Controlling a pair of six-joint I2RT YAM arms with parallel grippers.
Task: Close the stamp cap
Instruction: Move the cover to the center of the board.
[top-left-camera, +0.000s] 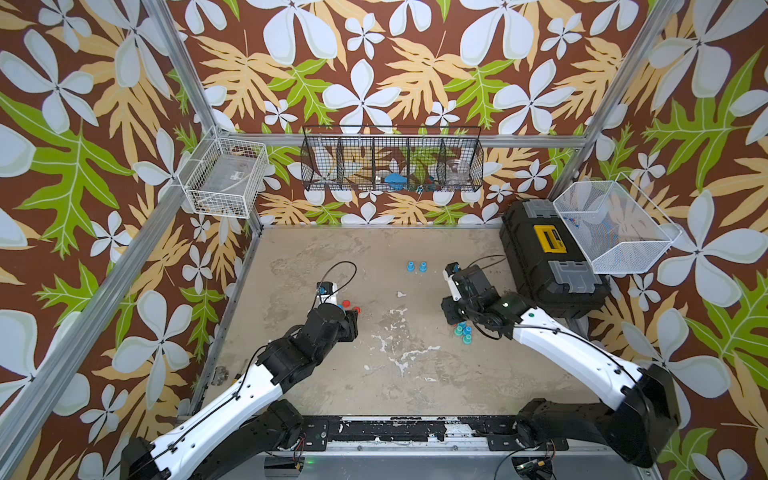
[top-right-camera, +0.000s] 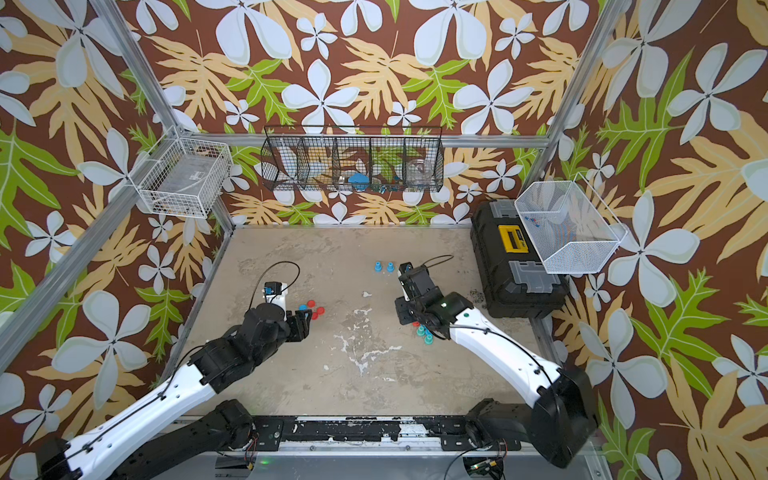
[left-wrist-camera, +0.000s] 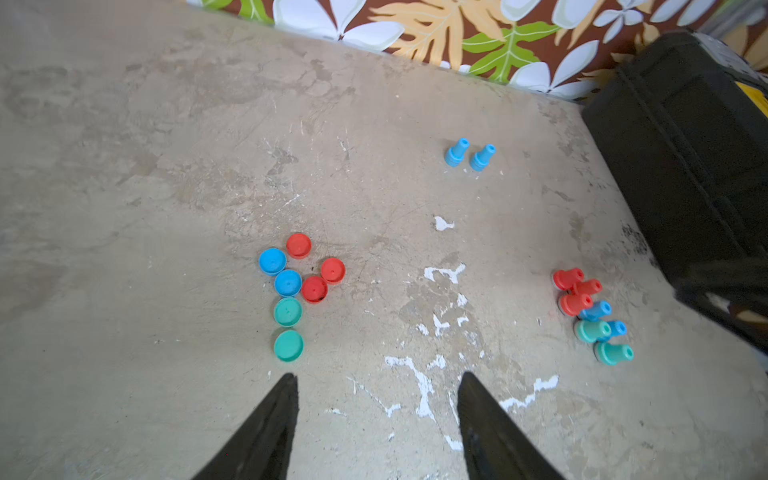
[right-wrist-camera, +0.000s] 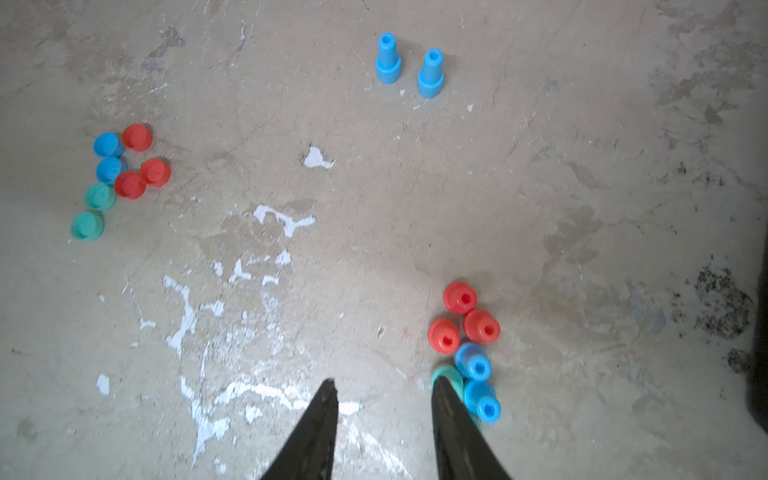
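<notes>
Over on the left, the left fingers (left-wrist-camera: 270, 432) hang spread wide above the counter (top-left-camera: 374, 374) with nothing between them. Just ahead of their tips lies the loose huddle of caps (left-wrist-camera: 288, 283), red, blue and green, lying flat, most of them touching. The nearest, a green cap (left-wrist-camera: 288, 345), lies just off the tip of one finger, not between the two.

These caps look like light, hard plastic discs. They are low and smooth, so they would likely skid if nudged. I would pinch one across its rim, from straight above.

Farther back, near the middle, two blue stamps (right-wrist-camera: 388, 62) stand upright side by side. They seem to be capped already, and they are well apart from both arms.

To the right is the cluster of open stamps (right-wrist-camera: 459, 297), three red, two blue and two green, packed against each other with their stems up. They look just as light and stiff, and easy to topple. The narrow stem is the place to grip, though the neighbours crowd it.

The right fingers (right-wrist-camera: 318, 440) are parted and hold nothing. One tip overlaps a green stamp (right-wrist-camera: 446, 374) in the wrist view. Whether it touches I cannot tell, but the stamp is outside the gap. A black toolbox (top-left-camera: 548, 257) sits beyond.
</notes>
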